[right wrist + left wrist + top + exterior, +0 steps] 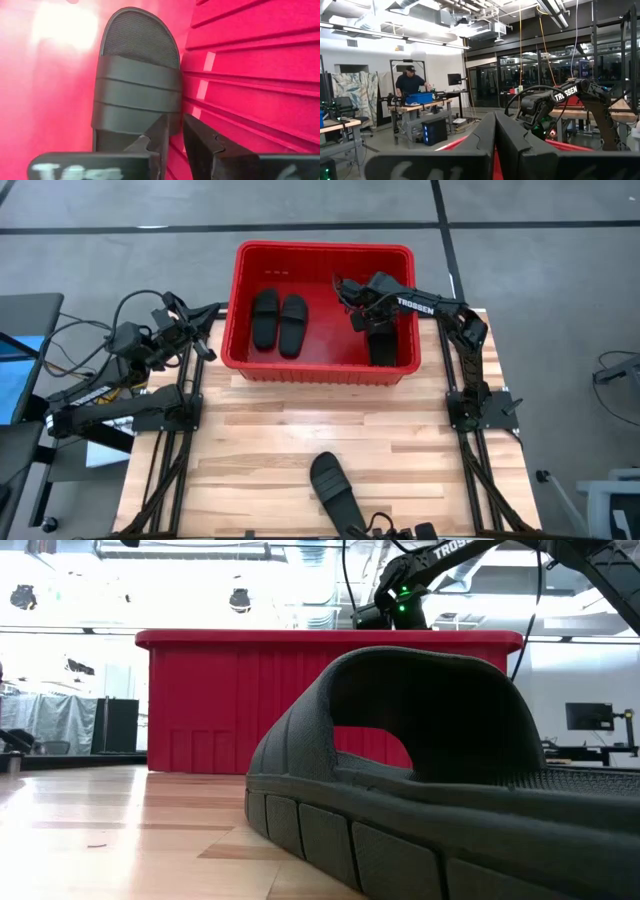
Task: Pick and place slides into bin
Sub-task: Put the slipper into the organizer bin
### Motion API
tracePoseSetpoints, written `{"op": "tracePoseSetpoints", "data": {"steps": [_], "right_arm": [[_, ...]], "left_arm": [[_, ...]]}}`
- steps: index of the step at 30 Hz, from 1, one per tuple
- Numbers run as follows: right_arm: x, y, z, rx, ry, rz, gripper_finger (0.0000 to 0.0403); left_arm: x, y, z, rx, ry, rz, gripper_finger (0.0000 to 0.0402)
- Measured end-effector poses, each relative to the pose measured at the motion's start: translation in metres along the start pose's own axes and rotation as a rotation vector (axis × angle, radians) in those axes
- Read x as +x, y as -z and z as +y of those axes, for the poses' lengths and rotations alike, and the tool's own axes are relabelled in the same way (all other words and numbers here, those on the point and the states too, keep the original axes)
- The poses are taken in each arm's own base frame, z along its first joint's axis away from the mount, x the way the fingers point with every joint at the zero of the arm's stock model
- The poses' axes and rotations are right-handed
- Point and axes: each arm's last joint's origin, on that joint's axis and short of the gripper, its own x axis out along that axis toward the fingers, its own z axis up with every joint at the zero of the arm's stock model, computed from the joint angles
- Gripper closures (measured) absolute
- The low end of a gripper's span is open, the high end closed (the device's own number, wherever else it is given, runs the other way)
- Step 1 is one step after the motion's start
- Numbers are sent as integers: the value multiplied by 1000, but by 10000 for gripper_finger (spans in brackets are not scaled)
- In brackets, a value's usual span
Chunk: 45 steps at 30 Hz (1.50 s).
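The red bin (320, 248) stands at the table's far edge. Two black slides (265, 318) (293, 323) lie side by side on its floor at the left. A third slide (137, 85) lies flat on the floor along the bin's right wall (382, 345). The fourth slide (335, 488) lies on the table near the front edge and fills the low view (420, 770). My right gripper (172, 132) hovers over the third slide, below the rim (395, 600), its fingers a narrow gap apart and empty. My left gripper (495, 145) is shut and empty beside the bin's left wall (205, 340).
The bin's ribbed right wall (260, 75) runs close beside my right gripper. Bare wooden tabletop (300, 430) lies between the bin and the fourth slide. A person stands at a bench in the room behind (410, 82).
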Motion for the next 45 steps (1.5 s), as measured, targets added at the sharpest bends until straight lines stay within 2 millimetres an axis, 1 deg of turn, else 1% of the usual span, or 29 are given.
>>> {"op": "tracePoseSetpoints", "data": {"steps": [4, 9, 14, 16, 21, 25, 29, 33, 37, 42, 45], "right_arm": [[0, 0, 0, -2, 0, 0, 351], [-2, 3, 3, -67, -1, -7, 351], [-12, 8, 6, -106, -12, -32, 351], [-19, 7, 7, -127, -15, -57, 351], [-52, 3, 8, -180, -58, -165, 351], [-90, 1, 5, -212, -113, -295, 351], [-133, 1, -3, -238, -174, -437, 351], [-172, 11, -12, -280, -247, -589, 351], [-203, 29, -34, -300, -336, -716, 351], [-232, 51, -64, -342, -393, -827, 351], [-248, 63, -84, -335, -442, -892, 351]], "left_arm": [[0, 0, 0, 0, 0, 0, 402], [0, 0, 0, 0, 0, 0, 402], [0, 0, 0, 0, 0, 0, 402], [0, 0, 0, 0, 0, 0, 402], [0, 0, 0, 0, 0, 0, 402], [0, 0, 0, 0, 0, 0, 402], [0, 0, 0, 0, 0, 0, 402], [0, 0, 0, 0, -1, 0, 401], [0, 0, 0, -8, -15, 0, 402], [0, -1, 1, -16, -19, -8, 402], [0, -1, 1, -17, -20, -9, 402]]}}
